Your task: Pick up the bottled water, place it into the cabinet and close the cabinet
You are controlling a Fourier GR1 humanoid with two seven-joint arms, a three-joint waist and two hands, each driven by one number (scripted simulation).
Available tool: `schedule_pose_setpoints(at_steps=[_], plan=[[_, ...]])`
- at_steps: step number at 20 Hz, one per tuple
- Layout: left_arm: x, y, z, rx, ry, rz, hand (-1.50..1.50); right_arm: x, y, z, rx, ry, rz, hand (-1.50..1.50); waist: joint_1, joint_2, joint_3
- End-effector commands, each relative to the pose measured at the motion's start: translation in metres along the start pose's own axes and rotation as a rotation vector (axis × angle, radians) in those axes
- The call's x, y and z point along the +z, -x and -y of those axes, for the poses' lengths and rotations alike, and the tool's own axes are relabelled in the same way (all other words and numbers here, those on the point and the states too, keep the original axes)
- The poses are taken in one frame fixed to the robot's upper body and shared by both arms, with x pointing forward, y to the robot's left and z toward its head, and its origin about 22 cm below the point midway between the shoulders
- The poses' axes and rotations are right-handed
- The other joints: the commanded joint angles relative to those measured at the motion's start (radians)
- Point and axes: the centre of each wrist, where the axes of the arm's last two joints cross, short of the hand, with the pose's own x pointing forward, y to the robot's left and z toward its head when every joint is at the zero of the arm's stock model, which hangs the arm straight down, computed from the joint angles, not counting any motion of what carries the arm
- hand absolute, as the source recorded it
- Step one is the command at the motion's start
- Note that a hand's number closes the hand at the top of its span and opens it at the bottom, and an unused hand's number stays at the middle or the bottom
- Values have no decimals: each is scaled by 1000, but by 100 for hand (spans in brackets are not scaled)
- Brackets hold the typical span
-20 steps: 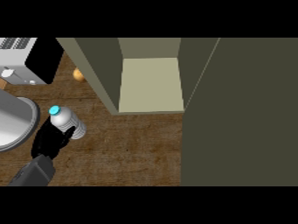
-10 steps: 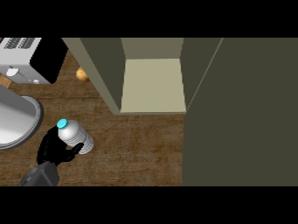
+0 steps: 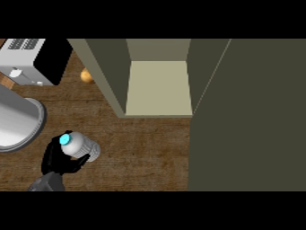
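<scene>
In the head view, the left hand [image 3: 57, 161] came in from the lower left edge, its black fingers curled round the bottled water [image 3: 80, 145], grasping it. The bottle rose from the hand's upper right side, its blue cap turned toward the camera. To the hand's upper right, well apart, stood the cabinet [image 3: 156, 87], open, with a pale shelf inside and its door [image 3: 258, 117] filling the far right. To the hand's upper left stood a large pale cylinder on a round grey base; beyond it, a toaster [image 3: 32, 60].
</scene>
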Motion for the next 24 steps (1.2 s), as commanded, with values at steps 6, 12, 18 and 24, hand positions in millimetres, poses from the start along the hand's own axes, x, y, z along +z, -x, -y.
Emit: schedule_pose_setpoints(at_steps=[6, 12, 18, 24], plan=[[-5, -6, 12, 113, 84, 8, 150, 1, -8, -2, -22, -14, 3, -150, 1, 2, -3], [10, -35, 30, 51, 127, -24, 150, 1, 2, -2, 0, -18, -7, -150, 9, -1, -2], [-17, -37, 113, 31, 180, 36, 150, -3, 10, -6, -20, -5, 10, -150, 4, 1, -3], [-33, -61, 175, -31, 204, 36, 150, -10, -11, -14, -41, -38, 3, -150, -1, 3, -3]])
